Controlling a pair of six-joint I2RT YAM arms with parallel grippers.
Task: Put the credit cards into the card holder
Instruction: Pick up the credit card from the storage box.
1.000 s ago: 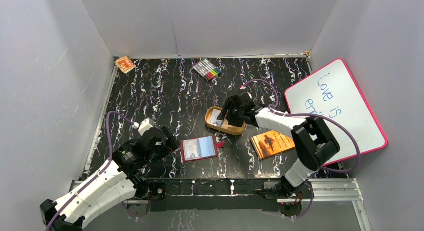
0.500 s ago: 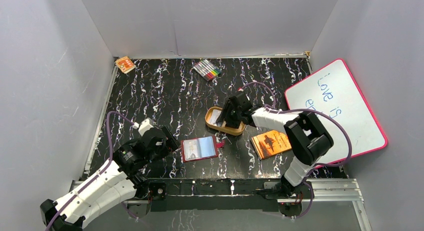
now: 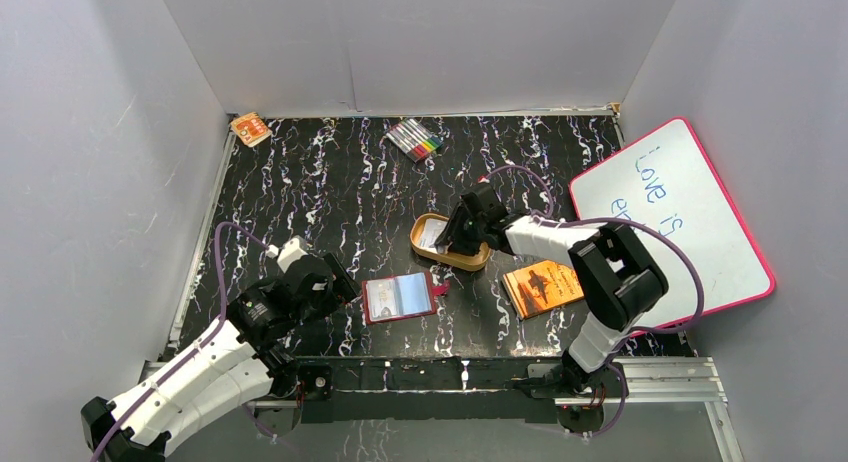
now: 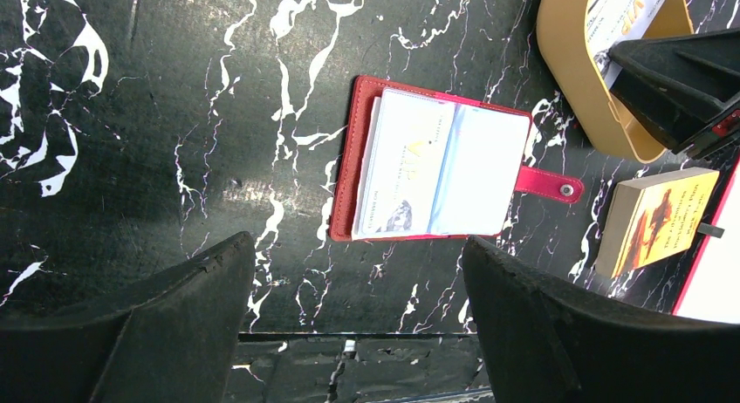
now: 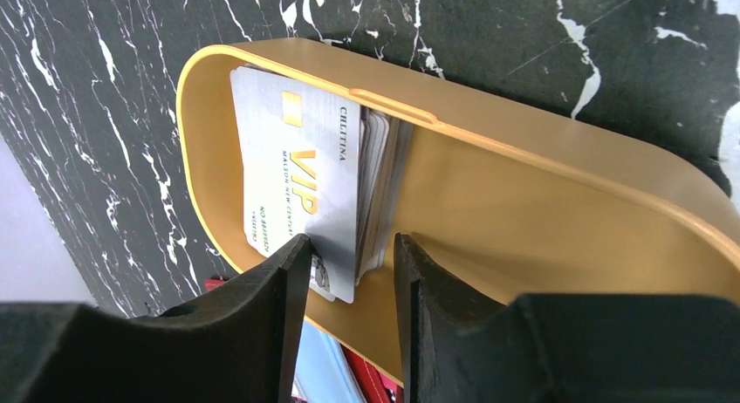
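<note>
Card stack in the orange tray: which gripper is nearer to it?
Right. Right gripper reaches into the tray, fingers straddling a corner of the card stack; left gripper hovers open near the card holder, well short of the tray.

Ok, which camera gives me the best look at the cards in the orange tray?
Right wrist: the cards are close up, print readable, stacked at one end of the tray. Left wrist catches only a corner of them at its top edge; the top view shows just a pale sliver.
</note>
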